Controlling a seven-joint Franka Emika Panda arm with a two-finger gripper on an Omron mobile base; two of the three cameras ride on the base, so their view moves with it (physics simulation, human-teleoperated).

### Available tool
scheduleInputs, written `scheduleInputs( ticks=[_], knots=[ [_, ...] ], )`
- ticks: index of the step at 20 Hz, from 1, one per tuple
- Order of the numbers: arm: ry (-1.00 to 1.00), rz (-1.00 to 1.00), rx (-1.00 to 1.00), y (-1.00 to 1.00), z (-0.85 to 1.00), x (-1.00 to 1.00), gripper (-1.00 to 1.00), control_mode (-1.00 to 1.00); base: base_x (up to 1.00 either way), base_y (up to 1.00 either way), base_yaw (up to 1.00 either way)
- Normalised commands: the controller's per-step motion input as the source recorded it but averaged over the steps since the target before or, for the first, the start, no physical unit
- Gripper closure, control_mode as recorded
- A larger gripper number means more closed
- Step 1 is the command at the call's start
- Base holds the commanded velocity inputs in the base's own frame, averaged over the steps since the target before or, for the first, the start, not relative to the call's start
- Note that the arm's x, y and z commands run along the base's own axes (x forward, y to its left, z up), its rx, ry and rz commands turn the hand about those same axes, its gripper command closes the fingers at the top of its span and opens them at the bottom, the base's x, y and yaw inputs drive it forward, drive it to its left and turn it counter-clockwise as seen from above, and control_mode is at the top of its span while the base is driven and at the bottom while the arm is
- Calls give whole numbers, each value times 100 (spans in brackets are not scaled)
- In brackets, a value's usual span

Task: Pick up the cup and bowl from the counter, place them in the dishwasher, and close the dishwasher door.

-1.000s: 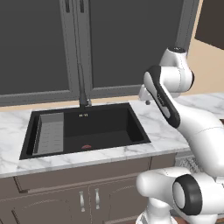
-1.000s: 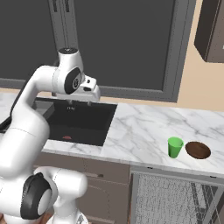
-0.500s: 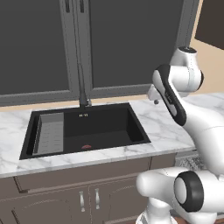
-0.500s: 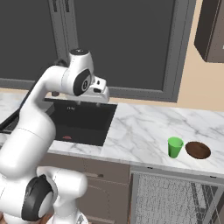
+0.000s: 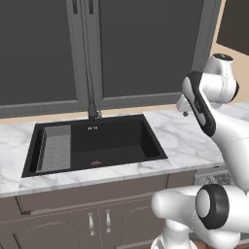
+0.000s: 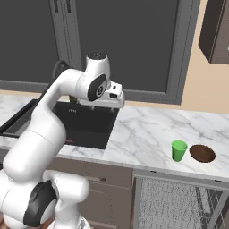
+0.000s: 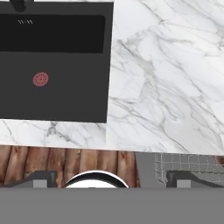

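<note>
— So, what do the cup (image 6: 179,150) and bowl (image 6: 202,153) look like from your end?
— I see 1 small green cup standing upright and 1 shallow dark brown bowl just beside it, both on the white marble counter (image 6: 147,134) above the dishwasher (image 6: 179,203) rack.
— And the gripper (image 6: 117,99)?
— I have it up over the counter by the sink (image 6: 82,127), fingers spread wide, holding nothing. Both dishes sit well apart from it, off to its right.
</note>
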Motion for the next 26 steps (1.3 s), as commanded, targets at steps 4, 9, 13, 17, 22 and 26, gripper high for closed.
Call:
scheduleInputs(
  ticks=[4, 9, 13, 17, 22, 26],
  knots=[
    [0, 0, 0, -46, -9, 0, -100, -100, 0, 0, 0],
    [0, 0, 0, -47, -4, 0, -100, -100, 0, 0, 0],
    [0, 0, 0, -46, -17, 0, -100, -100, 0, 0, 0],
    [0, 0, 0, -48, -26, 0, -100, -100, 0, 0, 0],
    [0, 0, 0, -44, -24, 0, -100, -100, 0, 0, 0],
    [0, 0, 0, -42, -25, 0, -100, -100, 0, 0, 0]
  ],
)
